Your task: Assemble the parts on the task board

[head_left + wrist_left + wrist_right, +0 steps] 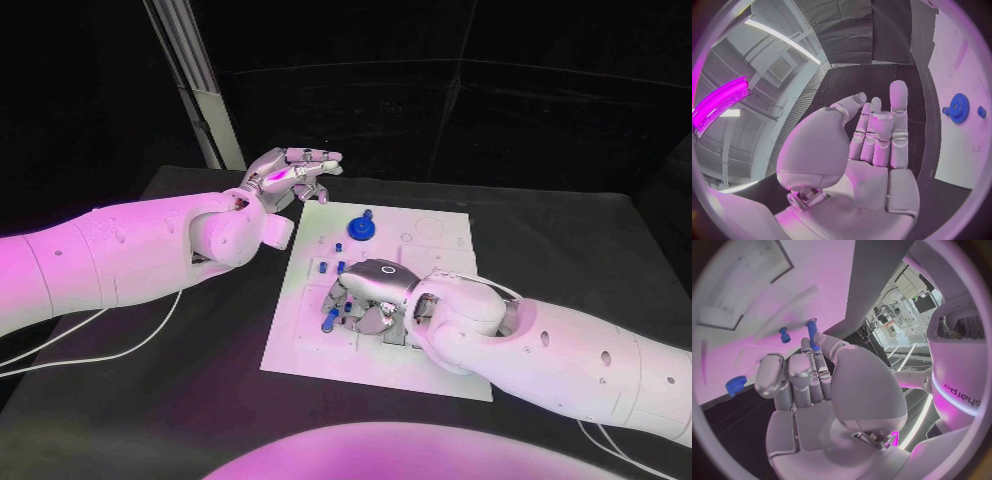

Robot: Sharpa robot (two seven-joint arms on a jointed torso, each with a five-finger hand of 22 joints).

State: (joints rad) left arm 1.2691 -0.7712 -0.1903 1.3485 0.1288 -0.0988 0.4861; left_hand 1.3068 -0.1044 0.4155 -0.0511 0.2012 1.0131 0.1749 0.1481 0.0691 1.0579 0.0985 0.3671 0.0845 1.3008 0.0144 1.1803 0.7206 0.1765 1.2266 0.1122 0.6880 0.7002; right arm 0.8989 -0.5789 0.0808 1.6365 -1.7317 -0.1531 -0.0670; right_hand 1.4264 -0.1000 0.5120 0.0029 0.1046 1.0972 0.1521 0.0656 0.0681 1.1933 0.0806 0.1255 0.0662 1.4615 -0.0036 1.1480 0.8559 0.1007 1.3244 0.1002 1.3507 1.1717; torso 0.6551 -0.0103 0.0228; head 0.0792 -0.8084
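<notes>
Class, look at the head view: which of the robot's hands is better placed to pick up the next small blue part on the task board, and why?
Right, probably. The right hand hangs over the task board with small blue parts beside its fingers. The left hand is raised beyond the board's far corner, empty.

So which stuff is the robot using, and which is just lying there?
For the job: white board, blue gear, small blue pegs, right hand over the board, left hand raised off it.
Just there: black table, white cables.
</notes>
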